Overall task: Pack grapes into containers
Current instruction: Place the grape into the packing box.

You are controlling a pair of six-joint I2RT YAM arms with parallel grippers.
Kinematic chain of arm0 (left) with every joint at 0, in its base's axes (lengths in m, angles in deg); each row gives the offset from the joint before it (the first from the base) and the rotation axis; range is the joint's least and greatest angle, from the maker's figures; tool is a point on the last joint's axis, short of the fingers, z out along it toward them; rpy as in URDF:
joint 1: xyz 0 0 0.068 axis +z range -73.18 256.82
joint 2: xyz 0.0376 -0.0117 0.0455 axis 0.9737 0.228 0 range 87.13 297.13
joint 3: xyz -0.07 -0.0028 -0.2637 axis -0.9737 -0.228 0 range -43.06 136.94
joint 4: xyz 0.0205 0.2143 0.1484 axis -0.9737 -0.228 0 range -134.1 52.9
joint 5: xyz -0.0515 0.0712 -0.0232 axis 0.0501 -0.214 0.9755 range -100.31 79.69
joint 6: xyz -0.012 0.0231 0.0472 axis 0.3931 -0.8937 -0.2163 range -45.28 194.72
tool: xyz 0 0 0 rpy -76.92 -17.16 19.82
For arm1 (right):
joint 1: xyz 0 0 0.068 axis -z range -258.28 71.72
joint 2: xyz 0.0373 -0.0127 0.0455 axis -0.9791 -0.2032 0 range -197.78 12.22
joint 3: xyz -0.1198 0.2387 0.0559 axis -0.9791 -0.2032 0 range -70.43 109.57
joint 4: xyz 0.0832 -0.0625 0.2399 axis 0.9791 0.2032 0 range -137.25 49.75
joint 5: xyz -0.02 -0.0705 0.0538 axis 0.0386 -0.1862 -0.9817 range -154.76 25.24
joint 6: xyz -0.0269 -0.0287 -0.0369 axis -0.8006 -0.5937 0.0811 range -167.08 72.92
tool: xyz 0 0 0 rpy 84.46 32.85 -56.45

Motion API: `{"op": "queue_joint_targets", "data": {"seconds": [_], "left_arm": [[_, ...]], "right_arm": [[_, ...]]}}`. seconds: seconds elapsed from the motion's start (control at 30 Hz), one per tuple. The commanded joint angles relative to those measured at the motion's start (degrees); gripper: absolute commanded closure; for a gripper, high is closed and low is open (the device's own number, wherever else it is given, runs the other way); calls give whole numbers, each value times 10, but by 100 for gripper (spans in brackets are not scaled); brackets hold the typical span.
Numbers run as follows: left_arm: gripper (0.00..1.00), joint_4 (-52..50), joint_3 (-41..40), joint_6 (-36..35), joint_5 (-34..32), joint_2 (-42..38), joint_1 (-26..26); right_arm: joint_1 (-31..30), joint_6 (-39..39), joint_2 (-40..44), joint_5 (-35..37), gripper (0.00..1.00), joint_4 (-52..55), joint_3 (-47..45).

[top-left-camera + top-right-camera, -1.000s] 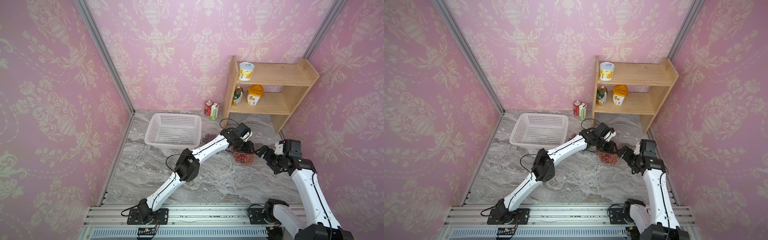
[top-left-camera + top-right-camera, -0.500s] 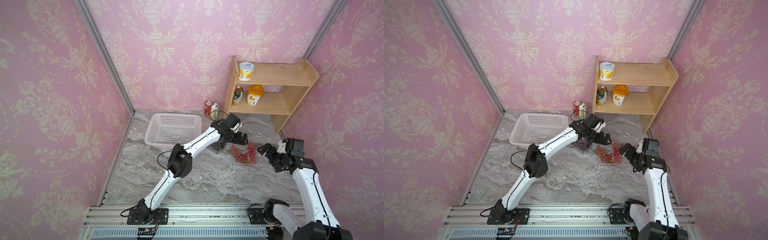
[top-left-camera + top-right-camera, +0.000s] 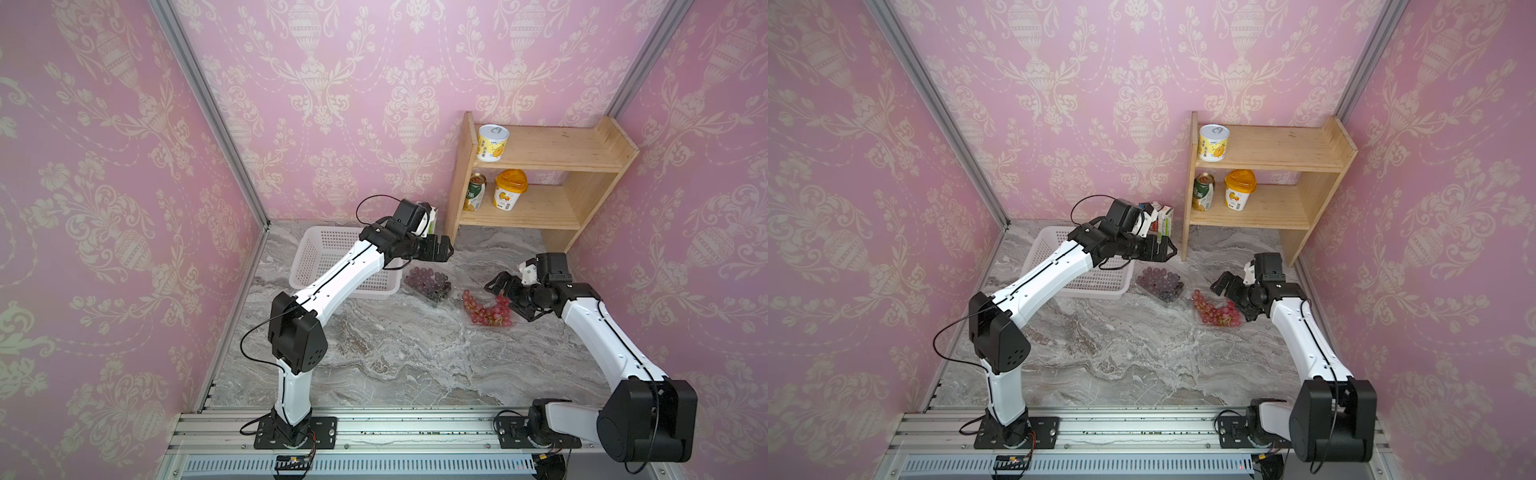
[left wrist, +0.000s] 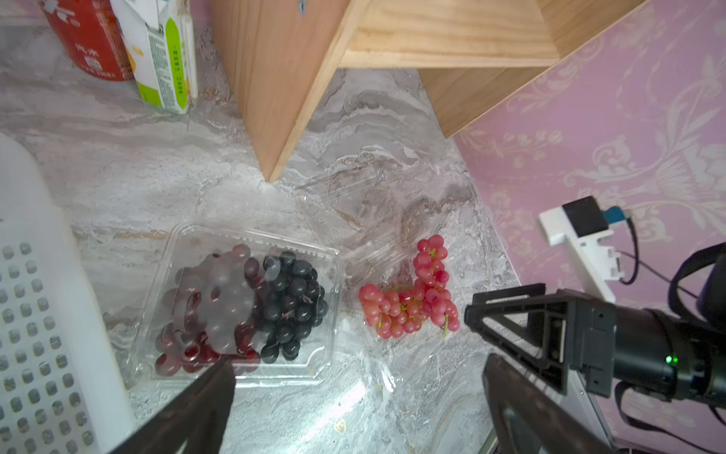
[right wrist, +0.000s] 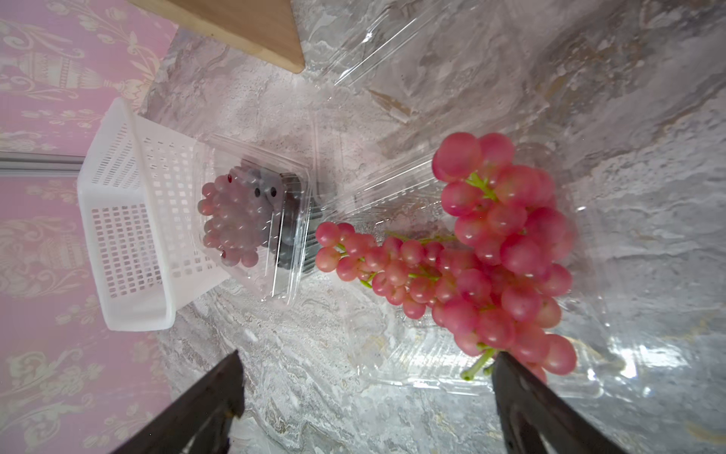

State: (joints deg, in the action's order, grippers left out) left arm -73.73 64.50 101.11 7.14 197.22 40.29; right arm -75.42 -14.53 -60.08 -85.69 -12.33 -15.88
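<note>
Both hands are empty, jaws wide apart. The left hand (image 3: pixel 445 248) hangs above the closed clear plastic clamshell box (image 4: pixel 322 365). That box holds near-black grapes (image 4: pixel 292 302) plus dark red ones (image 4: pixel 188 353), and sits on the grey marble worktop (image 3: pixel 395 353) just beside the white perforated plastic basket (image 3: pixel 328 253). The right hand (image 3: pixel 505 300) hovers well above the light pink-red grape bunch (image 5: pixel 499 251).

The pink bunch lies in the open clear plastic clamshell tray (image 5: pixel 412 373). The tray's lid (image 4: pixel 353 196) is flopped flat toward the wooden shelf (image 3: pixel 540 158). One strand stretches toward the closed box. It looks like it crosses the tray rim, but I can't confirm that through the clear plastic.

Risks from here:
- Folding the lid with that strand over the rim would pinch grapes, and the latch wouldn't seat.
- The tray is thin and light on smooth marble, so a one-sided push on the lid would likely skate the whole tray and dump the bunch.
- The lid edge is near invisible, so a missed pinch is likely.
- The left arm works tight to the shelf post, so a swing could clip it.
</note>
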Motion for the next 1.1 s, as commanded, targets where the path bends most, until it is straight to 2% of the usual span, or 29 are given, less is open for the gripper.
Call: {"op": "queue_joint_targets", "data": {"seconds": [0.0, 0.27, 0.37, 0.53, 0.7, 0.77, 0.9, 0.97, 1.07], "left_arm": [[1, 20, -52, -13, 0, -18, 7], [1, 48, -116, 0, 14, -40, 12], [1, 52, -132, -1, 12, -46, 14], [1, 64, -157, 11, 15, -51, 20], [1, 109, -202, 48, 46, -56, 19], [1, 132, -225, 64, 60, -57, 17], [1, 162, -248, 78, 73, -52, 2], [1, 170, -247, 78, 76, -48, -9], [1, 191, -247, 87, 77, -41, -22]], "right_arm": [[1, -14, -10, 29, 0, 7, -11], [-34, 11, -68, 4, 1, -62, -61], [-68, 14, -76, 13, 0, -68, -57], [-119, 61, -73, 21, 1, -88, -61], [-131, 34, -39, 60, 0, -16, -21], [-112, 21, -4, 77, 0, 19, -5], [7, 21, 39, 70, 0, 35, -3], [78, 21, 20, 40, 0, 15, -10], [126, 34, -50, -21, 1, -44, -18]]}}
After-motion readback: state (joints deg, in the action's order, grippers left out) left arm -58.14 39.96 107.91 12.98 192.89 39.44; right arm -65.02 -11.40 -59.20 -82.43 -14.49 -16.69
